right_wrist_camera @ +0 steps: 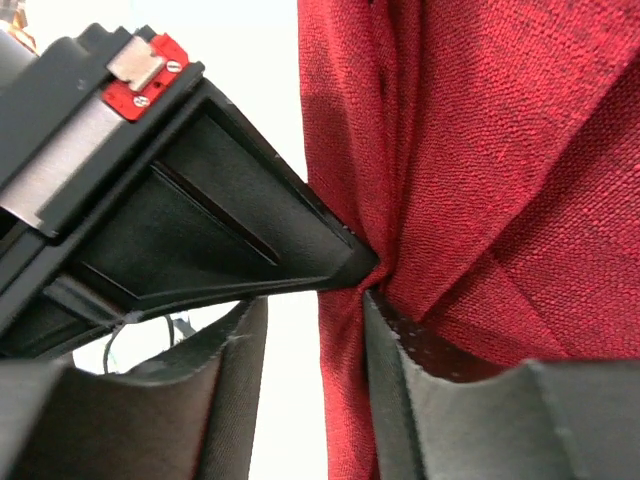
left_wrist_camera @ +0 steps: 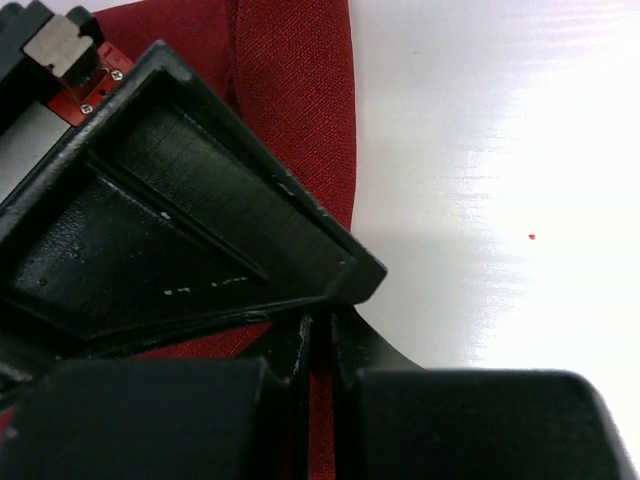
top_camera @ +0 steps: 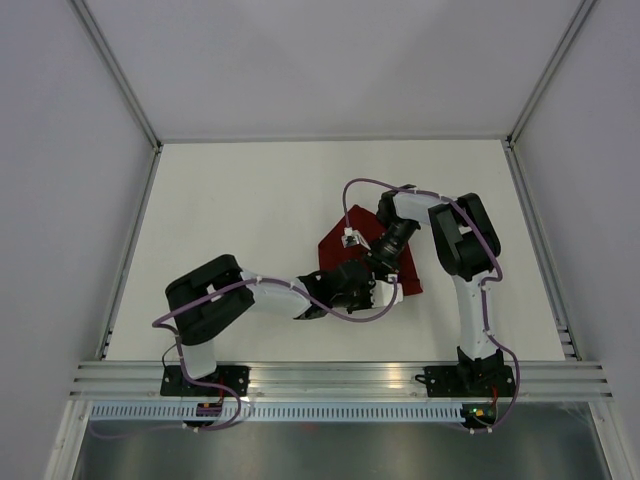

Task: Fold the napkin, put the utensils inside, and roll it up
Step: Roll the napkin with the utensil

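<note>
Top external shows the napkin (top_camera: 332, 252) bunched on the table (top_camera: 230, 200), right of its centre. My left gripper (left_wrist_camera: 320, 320) pinches a cloth fold; my right gripper is opening. I judge folding underway; next I need a coordinated carry-over. No utensil visible.

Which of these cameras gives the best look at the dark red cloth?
The right wrist view: the napkin fills half the frame, weave and folds plain, between the right gripper's opening fingers. The top view shows it small, mostly covered by the left arm and right arm. The left wrist view shows only a narrow strip.
</note>
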Controlling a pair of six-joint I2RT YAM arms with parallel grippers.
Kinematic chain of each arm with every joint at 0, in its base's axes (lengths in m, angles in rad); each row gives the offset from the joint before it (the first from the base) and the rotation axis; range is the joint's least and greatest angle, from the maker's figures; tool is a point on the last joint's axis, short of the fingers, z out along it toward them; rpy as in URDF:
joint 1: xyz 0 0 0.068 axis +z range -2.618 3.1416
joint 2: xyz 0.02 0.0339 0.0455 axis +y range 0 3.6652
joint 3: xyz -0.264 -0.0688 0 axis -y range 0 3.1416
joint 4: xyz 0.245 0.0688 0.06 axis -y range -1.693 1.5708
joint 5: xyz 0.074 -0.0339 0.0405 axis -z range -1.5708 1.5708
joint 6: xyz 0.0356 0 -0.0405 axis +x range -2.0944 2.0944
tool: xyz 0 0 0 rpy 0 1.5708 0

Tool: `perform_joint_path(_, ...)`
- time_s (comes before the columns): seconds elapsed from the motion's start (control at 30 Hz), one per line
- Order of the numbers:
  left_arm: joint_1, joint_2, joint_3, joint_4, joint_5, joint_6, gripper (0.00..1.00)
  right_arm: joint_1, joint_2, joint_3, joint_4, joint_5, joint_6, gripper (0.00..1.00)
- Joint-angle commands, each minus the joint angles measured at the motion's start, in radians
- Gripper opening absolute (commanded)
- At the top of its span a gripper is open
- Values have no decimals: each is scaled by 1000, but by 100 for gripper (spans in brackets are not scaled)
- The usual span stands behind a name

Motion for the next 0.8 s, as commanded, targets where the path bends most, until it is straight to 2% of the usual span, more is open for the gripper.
perform_joint_path(0.0, 25, 50, 19, -141, 167, -81, 2, -12, -26, -2, 156, 64, -34, 50)
perform_joint_path(0.13, 49, 47, 34, -190, 236, -116, 2, -38, -107, 12, 177, 56, 32, 55)
perform_joint_path(0.33, 92, 50, 45, -204, 336, -160, 2, -102, -196, 25, 231, 15, 142, 57)
perform_joint_path(0.5, 156, 75, 89, -259, 474, -217, 2, -200, -264, 15, 236, -54, 127, 57)
perform_joint_path(0.57, 205, 105, 126, -292, 570, -237, 2, -243, -316, -17, 243, -71, 104, 57)
perform_joint_path(0.67, 264, 145, 160, -313, 687, -283, 2, -285, -428, -128, 340, -71, 101, 57)
perform_joint_path(0.77, 302, 182, 196, -378, 756, -302, 2, -287, -601, -328, 542, -16, 150, 58)
